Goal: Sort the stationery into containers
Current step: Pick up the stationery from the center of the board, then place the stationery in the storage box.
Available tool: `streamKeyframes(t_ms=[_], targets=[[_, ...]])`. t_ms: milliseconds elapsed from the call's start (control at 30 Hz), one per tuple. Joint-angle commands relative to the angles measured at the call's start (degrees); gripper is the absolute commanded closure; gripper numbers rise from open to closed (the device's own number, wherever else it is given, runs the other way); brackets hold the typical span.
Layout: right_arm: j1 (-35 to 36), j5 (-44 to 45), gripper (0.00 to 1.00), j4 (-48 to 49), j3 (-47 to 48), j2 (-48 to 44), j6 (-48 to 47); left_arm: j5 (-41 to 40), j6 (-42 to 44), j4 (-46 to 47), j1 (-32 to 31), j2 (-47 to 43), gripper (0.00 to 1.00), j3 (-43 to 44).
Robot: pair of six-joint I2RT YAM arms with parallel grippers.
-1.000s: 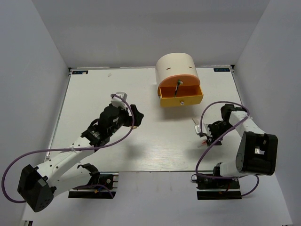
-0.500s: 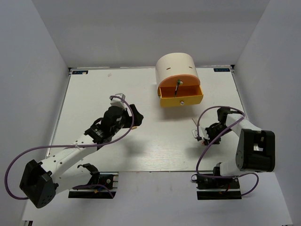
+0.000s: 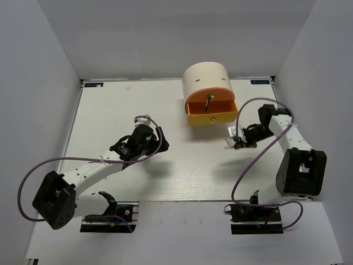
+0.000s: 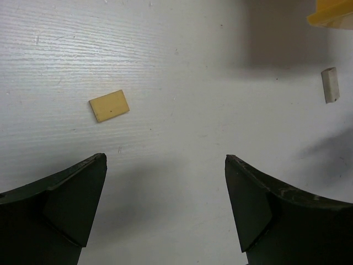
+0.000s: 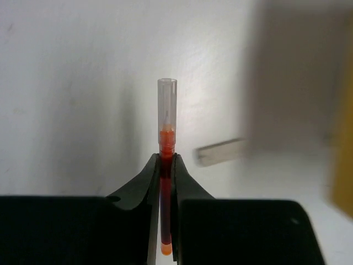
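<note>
My right gripper (image 5: 167, 158) is shut on the thin red pen (image 5: 167, 141), whose clear cap sticks out past the fingertips. In the top view this gripper (image 3: 237, 142) hovers in front of the right end of the open yellow drawer (image 3: 212, 117), the lower container of the cream drum unit (image 3: 207, 80). A grey eraser (image 5: 220, 152) lies blurred on the table just beyond the pen. My left gripper (image 4: 165, 160) is open above bare table. A tan eraser (image 4: 109, 105) lies ahead of it to the left, and the grey eraser (image 4: 330, 85) lies far to its right.
An orange half-round drawer (image 3: 209, 91) sits above the yellow one. A dark stick-shaped item (image 3: 208, 103) lies inside the open drawer. The yellow drawer's corner (image 4: 333, 14) shows at the upper right of the left wrist view. The left arm (image 3: 99, 168) stretches across the table's left half.
The right gripper has shut on the red pen and carried it up and away toward the yellow drawer. The left arm has stretched lower and shifted slightly right.
</note>
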Motion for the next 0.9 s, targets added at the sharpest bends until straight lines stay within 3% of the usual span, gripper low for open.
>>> streamKeyframes(t_ms=[0,167,267,300,367,400,667,800,867], targets=[[1.44,-20.56,1.0,-9.61,11.82,-2.33,7.18,0.31,-0.66,-0.92,0.2,0.35,0.02,2.64],[2.33,-30.46,1.0,-5.5,25.16,-1.62,20.45,0.31,-0.66,-0.92,0.2,0.88,0.02,2.64],[4.61,-34.16,1.0,6.0,26.86,-4.07,36.85,0.31,-0.66,-1.45,0.2,0.88,0.02,2.64],[4.96,-34.16,1.0,19.44,25.82,-4.78,45.19,0.31,-0.66,-1.45,0.2,0.88,0.02,2.64],[5.75,-33.02,1.0,33.89,23.54,-6.53,53.23,0.31,-0.66,-1.45,0.2,0.35,0.02,2.64],[6.71,-32.41,1.0,36.25,22.65,-6.54,55.01,0.31,-0.66,-1.45,0.2,0.35,0.02,2.03],[10.24,-25.47,1.0,46.64,25.63,0.4,54.86,-0.3,-0.66,-2.59,0.2,-0.18,0.02,2.02],[11.38,-23.88,1.0,41.75,27.39,4.69,50.39,-0.83,-0.66,-2.59,0.2,-1.31,0.02,1.5],[11.82,-22.57,0.93,40.76,27.22,5.49,48.53,-0.83,-1.18,-2.59,0.2,-1.32,0.02,0.97]])
